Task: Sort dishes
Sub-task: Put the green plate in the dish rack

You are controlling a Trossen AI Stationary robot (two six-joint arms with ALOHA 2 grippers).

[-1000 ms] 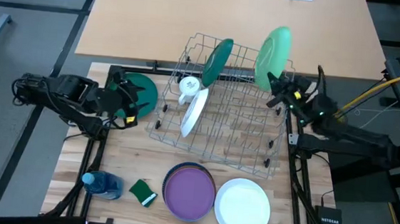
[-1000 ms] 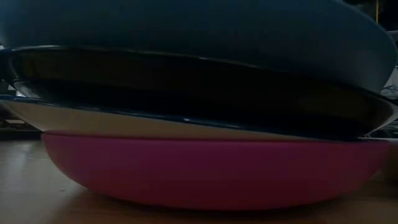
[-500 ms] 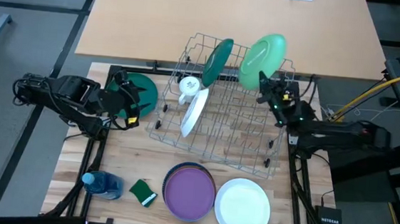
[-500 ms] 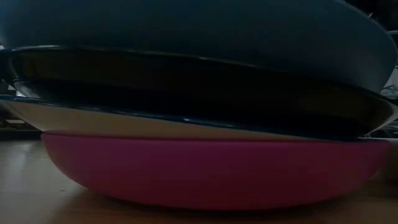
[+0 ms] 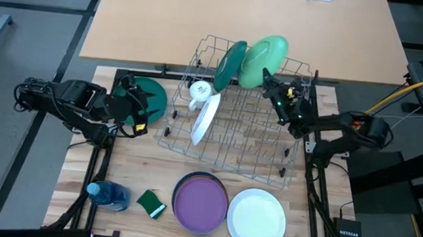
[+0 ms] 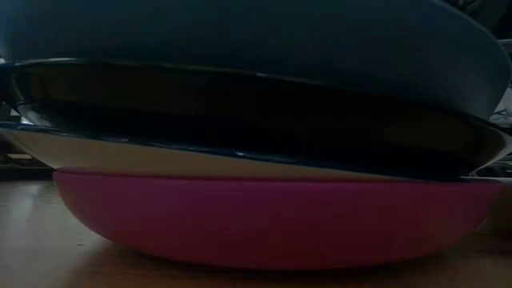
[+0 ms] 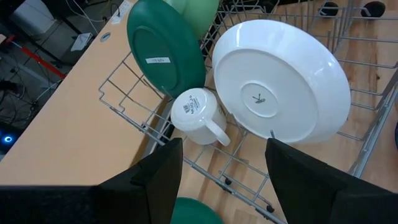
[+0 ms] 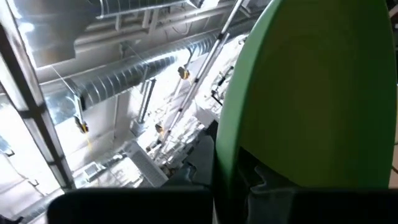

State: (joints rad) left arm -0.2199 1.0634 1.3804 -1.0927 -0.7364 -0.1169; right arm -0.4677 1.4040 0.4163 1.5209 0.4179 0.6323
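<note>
Light green plate (image 5: 261, 52), clamped upright in the right gripper (image 5: 269, 86), hangs over the wire dish rack (image 5: 269, 149) just beside a racked dark green plate (image 5: 230, 65); the left gripper (image 5: 139, 113), fingers apart, waits beside the rack over another dark green plate (image 5: 153, 93)

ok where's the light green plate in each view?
High: light green plate over the rack's far right side, held by the right gripper.
Low: not in view.
Left wrist: a sliver behind the dark green plate.
Right wrist: fills the right side.
Shared landmark: the dark green plate.
</note>
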